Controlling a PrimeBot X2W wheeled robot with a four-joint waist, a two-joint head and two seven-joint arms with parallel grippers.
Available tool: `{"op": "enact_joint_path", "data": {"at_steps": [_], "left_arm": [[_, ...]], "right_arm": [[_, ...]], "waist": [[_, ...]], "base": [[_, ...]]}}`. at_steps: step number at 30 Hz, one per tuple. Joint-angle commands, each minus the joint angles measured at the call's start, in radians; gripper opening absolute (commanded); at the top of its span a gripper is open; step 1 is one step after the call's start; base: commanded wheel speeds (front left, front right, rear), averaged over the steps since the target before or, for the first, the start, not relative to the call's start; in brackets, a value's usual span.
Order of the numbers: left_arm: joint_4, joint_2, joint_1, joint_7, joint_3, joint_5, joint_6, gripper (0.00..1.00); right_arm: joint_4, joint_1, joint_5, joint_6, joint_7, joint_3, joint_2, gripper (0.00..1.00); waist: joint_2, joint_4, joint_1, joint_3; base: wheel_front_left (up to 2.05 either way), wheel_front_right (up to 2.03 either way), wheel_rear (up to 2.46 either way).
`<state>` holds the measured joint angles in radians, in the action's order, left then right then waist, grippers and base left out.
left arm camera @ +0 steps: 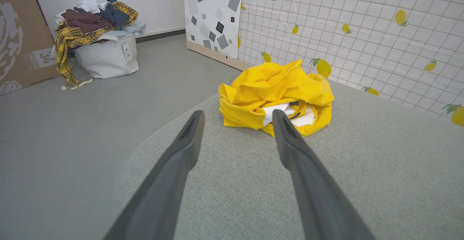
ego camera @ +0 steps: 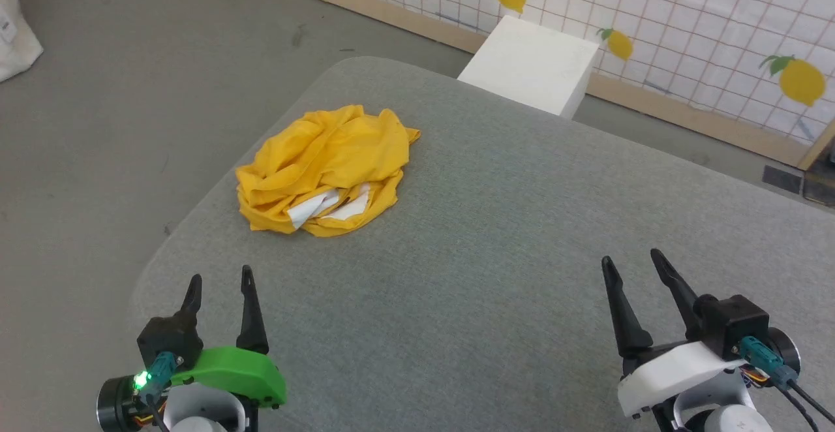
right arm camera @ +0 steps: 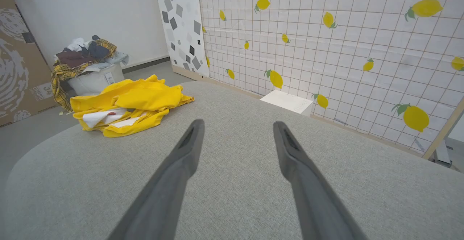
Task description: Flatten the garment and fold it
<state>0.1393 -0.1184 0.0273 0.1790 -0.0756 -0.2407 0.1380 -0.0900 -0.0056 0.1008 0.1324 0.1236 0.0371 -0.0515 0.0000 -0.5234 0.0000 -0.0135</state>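
The garment (ego camera: 326,168) lies crumpled in a yellow heap on the far left part of the grey padded table (ego camera: 496,236), with white patches showing at its near edge. In the left wrist view the garment (left arm camera: 277,96) sits just beyond the fingertips. From the right wrist the garment (right arm camera: 127,104) lies off to the far left. My left gripper (ego camera: 220,283) hovers open near the table's front left corner, short of the heap and holding nothing. At the front right, well away from the cloth, my right gripper (ego camera: 631,261) is open and holds nothing too.
A white box (ego camera: 531,63) stands on the floor behind the table, against a lemon-printed grid wall (ego camera: 685,21). A white bin heaped with clothes (left arm camera: 98,33) stands on the grey floor to the left, beside a cardboard box (left arm camera: 20,40).
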Motion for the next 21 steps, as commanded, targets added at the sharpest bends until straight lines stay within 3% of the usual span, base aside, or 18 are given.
{"op": "enact_joint_path", "data": {"at_steps": [1, 14, 21], "left_arm": [[0.006, -0.007, 0.021, 0.01, -0.003, -0.021, 0.01, 1.0], [0.041, -0.017, 0.038, 0.047, -0.01, -0.083, 0.034, 1.0], [0.1, -0.037, 0.205, 0.062, -0.002, -0.139, -0.016, 1.0]], "right_arm": [[-0.004, -0.018, 0.012, -0.001, 0.009, 0.003, 0.001, 1.0], [-0.011, -0.032, 0.024, -0.002, 0.019, 0.007, 0.001, 1.0], [0.003, -0.1, -0.003, -0.002, 0.002, 0.026, 0.001, 1.0]], "waist": [[0.0, -0.015, 0.0, -0.003], [0.0, -0.093, 0.0, -0.031], [0.0, -0.032, 0.0, -0.164]], "base": [[0.0, 0.0, 0.0], [0.0, 0.0, 0.0], [0.0, 0.0, 0.0]]}}
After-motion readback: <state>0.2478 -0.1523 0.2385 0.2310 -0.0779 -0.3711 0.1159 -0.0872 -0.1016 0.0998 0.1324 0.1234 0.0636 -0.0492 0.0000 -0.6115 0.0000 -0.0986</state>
